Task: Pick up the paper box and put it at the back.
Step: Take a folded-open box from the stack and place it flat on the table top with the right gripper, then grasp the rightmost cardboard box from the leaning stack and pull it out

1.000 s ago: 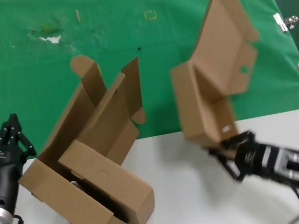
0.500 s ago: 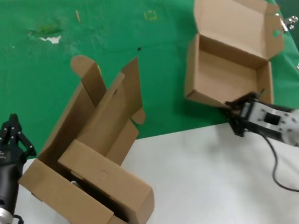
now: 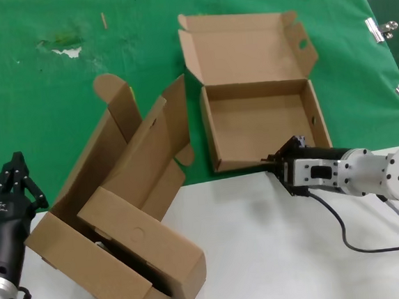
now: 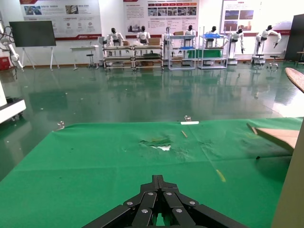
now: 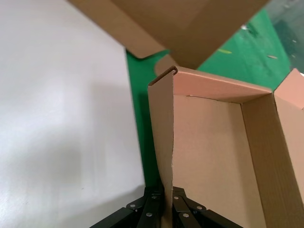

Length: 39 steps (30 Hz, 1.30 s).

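The paper box (image 3: 256,116) is a shallow brown cardboard tray with its hinged lid open. It lies flat on the green cloth (image 3: 54,85), near the cloth's front edge. My right gripper (image 3: 279,163) is shut on the box's front wall near its middle. In the right wrist view the wall (image 5: 164,142) stands pinched between the jaws of that gripper (image 5: 167,192). My left gripper (image 3: 14,171) is shut and empty, parked at the far left beside the nested boxes. It also shows in the left wrist view (image 4: 158,180), over the green cloth (image 4: 95,156).
Two nested brown cardboard boxes (image 3: 122,219) stand tilted at the left, across the cloth's edge and the white tabletop (image 3: 278,254). Metal clips (image 3: 381,28) hold the cloth at the right edge. A cable (image 3: 361,244) trails from the right arm.
My right gripper has swung the paper box down from a raised, tilted pose and to the left. The box now lies flat on the green cloth. The left arm has not moved.
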### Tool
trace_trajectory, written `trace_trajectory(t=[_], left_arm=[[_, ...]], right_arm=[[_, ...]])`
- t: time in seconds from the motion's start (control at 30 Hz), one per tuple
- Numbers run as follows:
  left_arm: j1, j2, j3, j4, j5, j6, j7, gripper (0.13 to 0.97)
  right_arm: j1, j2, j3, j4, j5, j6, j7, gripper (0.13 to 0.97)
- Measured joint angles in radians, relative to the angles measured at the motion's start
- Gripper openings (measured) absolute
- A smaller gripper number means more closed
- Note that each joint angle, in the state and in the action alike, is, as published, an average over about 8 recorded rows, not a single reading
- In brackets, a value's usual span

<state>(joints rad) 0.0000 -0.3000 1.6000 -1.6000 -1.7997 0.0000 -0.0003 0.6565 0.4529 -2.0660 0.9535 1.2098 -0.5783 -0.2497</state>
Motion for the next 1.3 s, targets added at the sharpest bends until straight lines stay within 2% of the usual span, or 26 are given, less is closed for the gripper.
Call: trace_trajectory(t=[0.2,0.63,0.93,1.3], left_arm=[[0.0,0.0,0.0,0.0,0.0,0.0,0.0,0.14],[0.0,0.0,0.0,0.0,0.0,0.0,0.0,0.14],[0.0,0.0,0.0,0.0,0.0,0.0,0.0,0.14],[0.0,0.0,0.0,0.0,0.0,0.0,0.0,0.14]], right_arm=[[0.026,-0.01,-0.022,-0.024,-0.018,-0.008,-0.03,0.14],[0.073,-0.026,-0.03,-0.07,-0.062,0.0,0.001,0.156],[0.06,0.023,-0.033,-0.011,-0.034,-0.065,-0.019,0.236],[0.034,0.069,-0.02,0.054,-0.012,-0.091,-0.013,0.407]])
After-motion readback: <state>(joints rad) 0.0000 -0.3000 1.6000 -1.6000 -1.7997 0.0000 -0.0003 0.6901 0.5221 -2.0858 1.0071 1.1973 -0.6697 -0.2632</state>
